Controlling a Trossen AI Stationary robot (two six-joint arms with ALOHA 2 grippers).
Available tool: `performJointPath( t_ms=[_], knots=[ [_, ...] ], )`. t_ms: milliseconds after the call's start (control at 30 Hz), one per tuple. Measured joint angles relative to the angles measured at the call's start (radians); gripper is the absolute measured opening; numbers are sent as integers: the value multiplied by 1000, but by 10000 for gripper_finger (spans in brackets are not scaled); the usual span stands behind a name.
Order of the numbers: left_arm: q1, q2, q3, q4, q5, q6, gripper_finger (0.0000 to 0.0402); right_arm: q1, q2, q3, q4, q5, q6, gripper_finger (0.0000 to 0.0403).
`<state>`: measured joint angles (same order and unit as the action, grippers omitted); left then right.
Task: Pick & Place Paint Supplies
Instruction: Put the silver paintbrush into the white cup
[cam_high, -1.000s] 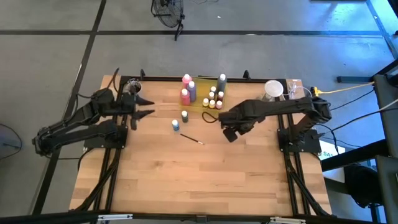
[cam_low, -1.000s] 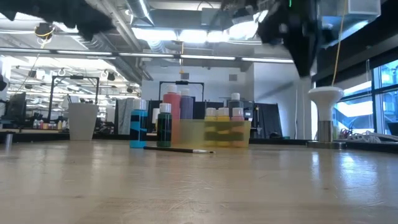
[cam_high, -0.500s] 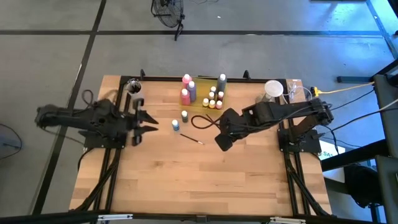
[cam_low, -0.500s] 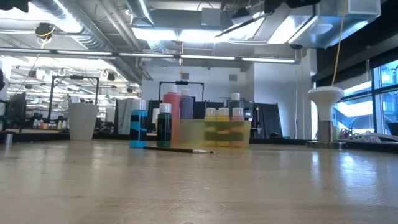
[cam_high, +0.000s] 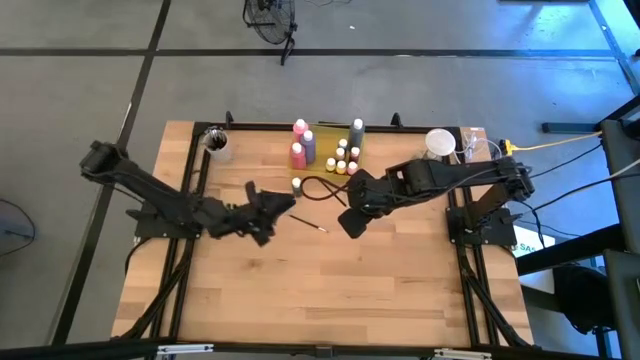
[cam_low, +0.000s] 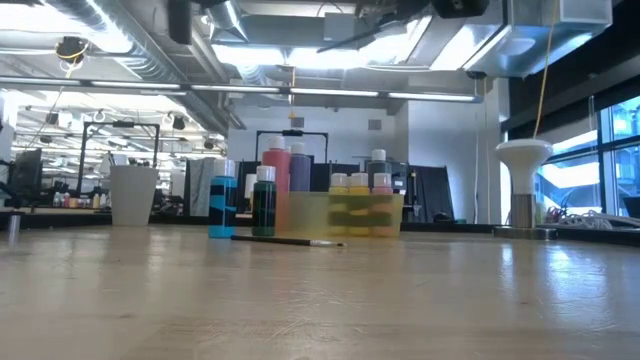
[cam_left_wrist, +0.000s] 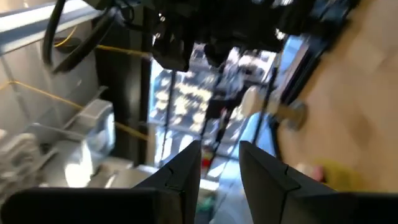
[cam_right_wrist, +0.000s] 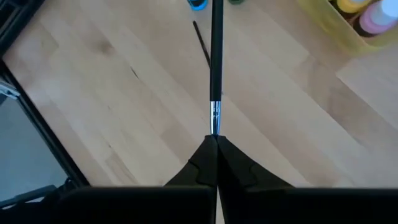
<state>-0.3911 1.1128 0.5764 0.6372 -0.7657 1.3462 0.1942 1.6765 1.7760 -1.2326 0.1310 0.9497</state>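
Since a second earlier, the left arm had swung from the table's far left corner toward its middle, its left gripper (cam_high: 283, 203) reaching over the spot where the small blue bottle had stood; that bottle was now hidden from above under the arm. The level view still showed the blue bottle (cam_low: 222, 207) and a dark green bottle (cam_low: 264, 202) standing just left of the translucent yellow tray (cam_low: 345, 214). The left claw's fingers (cam_left_wrist: 186, 171) stood slightly apart in its wrist view, with nothing visible between them. That view was tilted and blurred, and showed mostly the room.

The right gripper (cam_high: 347, 222) hung well above the middle of the table (cam_high: 330, 290), its jaws pressed together on a thin dark brush (cam_right_wrist: 216, 68) that jutted straight out from the tips. From overhead that brush could just be made out. A second brush (cam_high: 308, 224) lay flat on the wood between the two grippers, touching neither.

Tall pink (cam_high: 298, 154) and purple (cam_high: 308, 144) squeeze bottles stood at the far edge beside the tray, with small capped bottles (cam_high: 343, 158) crowded in it. The near half of the table lay open.
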Motion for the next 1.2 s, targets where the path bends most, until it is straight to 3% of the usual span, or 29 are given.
performJointPath(
  t_ms=[133,533,1200],
  knots=[
    [-10,128,63,55,-70,116,104,-5,11,0,10,-1,-16,0],
    [19,330,171,56,-47,205,104,-4,27,0,47,-13,-42,0],
    [57,360,194,7,-25,160,104,-4,32,0,65,-23,-80,0]
  ],
)
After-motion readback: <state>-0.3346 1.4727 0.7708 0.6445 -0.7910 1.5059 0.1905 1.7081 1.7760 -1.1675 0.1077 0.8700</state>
